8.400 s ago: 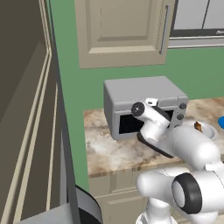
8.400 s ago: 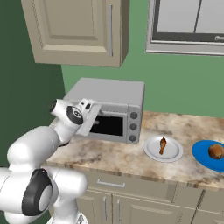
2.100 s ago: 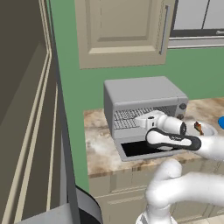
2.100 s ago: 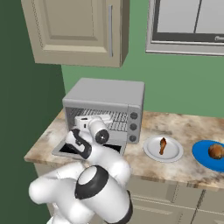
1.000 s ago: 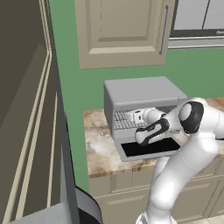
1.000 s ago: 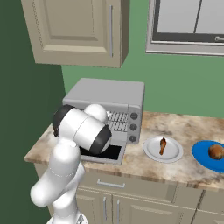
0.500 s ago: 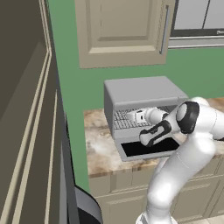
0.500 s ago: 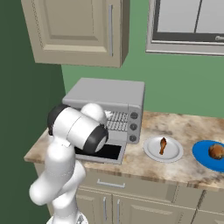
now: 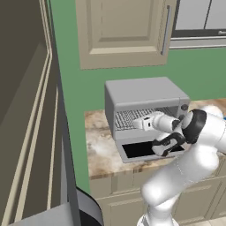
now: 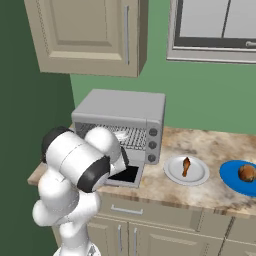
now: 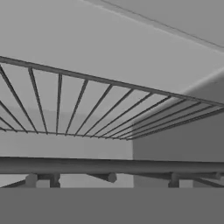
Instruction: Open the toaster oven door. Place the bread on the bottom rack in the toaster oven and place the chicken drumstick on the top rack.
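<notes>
The boxy light-grey metal toaster oven (image 9: 143, 95) stands on the mottled stone counter (image 10: 200, 190), its black-glass door (image 9: 148, 150) folded down flat in front. The white arm's gripper (image 9: 137, 123) reaches into the opening at the wire racks (image 11: 87, 109), jaws spread wide, gripping nothing. Further right, the orange-brown chicken drumstick (image 10: 186, 165) lies on a white round plate (image 10: 172, 175), and the rounded tan bread (image 10: 246, 173) sits on a blue plate (image 10: 230, 182).

Drumstick (image 10: 186, 166) & bread (image 10: 246, 173) right of toaster oven (image 10: 121, 120).
</notes>
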Available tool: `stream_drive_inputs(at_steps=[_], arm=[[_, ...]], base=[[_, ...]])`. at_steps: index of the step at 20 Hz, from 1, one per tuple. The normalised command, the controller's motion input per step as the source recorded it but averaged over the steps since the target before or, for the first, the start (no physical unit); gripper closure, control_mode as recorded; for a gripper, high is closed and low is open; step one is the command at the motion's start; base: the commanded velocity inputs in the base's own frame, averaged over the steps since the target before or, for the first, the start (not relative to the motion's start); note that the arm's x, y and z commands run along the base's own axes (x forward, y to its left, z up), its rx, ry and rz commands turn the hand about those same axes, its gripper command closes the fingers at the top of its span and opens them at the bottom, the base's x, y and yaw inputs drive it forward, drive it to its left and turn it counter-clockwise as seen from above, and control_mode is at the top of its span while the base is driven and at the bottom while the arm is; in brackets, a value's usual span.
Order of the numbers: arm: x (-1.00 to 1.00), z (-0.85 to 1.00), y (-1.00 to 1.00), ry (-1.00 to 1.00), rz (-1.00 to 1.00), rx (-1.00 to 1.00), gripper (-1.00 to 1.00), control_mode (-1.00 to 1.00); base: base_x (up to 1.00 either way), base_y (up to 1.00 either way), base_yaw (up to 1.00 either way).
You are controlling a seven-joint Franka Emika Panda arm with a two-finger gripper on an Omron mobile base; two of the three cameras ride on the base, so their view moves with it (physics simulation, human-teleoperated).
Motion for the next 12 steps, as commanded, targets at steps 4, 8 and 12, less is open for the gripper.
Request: stream_drive_inputs(at_steps=[4,8,12], arm=[[-1.0,-0.73,-0.41,0.75,0.0,-0.42,-1.0,-1.0],[-1.0,-0.64,-0.51,0.65,0.0,-0.37,-1.0,-1.0],[-0.98,-0.17,-0.55,0.46,0.0,-0.24,-1.0,-1.0]], base=[[0.0,0.0,0.0],[0.0,0.0,0.0],[0.0,0.0,0.0]])
